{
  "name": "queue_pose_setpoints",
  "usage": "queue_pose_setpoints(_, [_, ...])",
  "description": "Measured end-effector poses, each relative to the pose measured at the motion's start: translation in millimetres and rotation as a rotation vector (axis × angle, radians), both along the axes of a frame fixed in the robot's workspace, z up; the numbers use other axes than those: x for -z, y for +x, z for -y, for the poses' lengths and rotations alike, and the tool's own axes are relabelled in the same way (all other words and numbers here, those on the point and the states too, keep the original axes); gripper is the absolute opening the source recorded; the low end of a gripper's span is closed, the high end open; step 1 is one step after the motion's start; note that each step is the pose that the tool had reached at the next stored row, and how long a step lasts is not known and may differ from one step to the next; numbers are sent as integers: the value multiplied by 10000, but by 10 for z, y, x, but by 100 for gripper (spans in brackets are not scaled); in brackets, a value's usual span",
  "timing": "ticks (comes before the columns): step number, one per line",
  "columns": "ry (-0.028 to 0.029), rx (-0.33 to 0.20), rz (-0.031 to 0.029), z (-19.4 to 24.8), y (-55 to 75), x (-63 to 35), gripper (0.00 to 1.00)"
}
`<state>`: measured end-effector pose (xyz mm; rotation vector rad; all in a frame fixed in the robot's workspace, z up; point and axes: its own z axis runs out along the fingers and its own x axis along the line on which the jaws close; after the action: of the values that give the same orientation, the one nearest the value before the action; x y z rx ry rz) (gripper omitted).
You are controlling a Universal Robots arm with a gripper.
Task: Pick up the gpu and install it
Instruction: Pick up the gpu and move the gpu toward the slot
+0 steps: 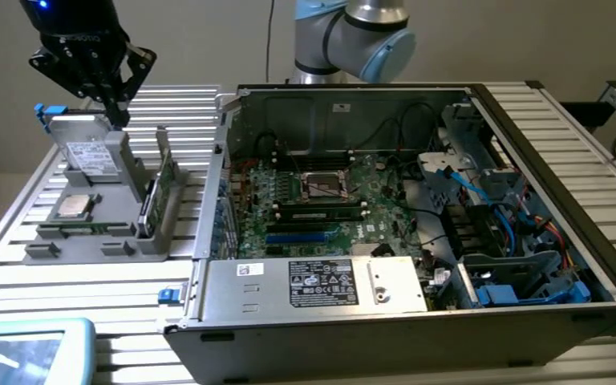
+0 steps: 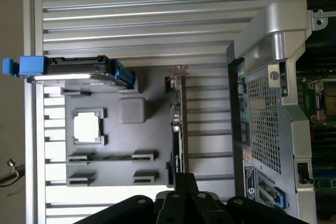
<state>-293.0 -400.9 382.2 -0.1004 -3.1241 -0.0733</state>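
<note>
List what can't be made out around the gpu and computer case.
gpu, wrist view: seen edge-on, so its faces are hidden.
gpu, exterior view: lower part behind the wall of the gray holder.
Power supply label, exterior view: print too small to read.
Teal-framed object, exterior view: cut off by the picture's corner.

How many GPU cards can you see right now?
1. The gpu stands on edge in the gray holder, on its side nearest the computer case. The case wall hides part of the motherboard, so another could be hidden.
</note>
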Motion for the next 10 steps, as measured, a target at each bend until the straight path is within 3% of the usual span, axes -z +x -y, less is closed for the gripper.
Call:
queue_pose_setpoints(4, [0, 0, 0, 0, 0, 0, 12])
queue_pose_setpoints(6, [0, 0, 0, 0, 0, 0, 24])
queue_pose_setpoints(10, [0, 0, 0, 0, 0, 0, 36])
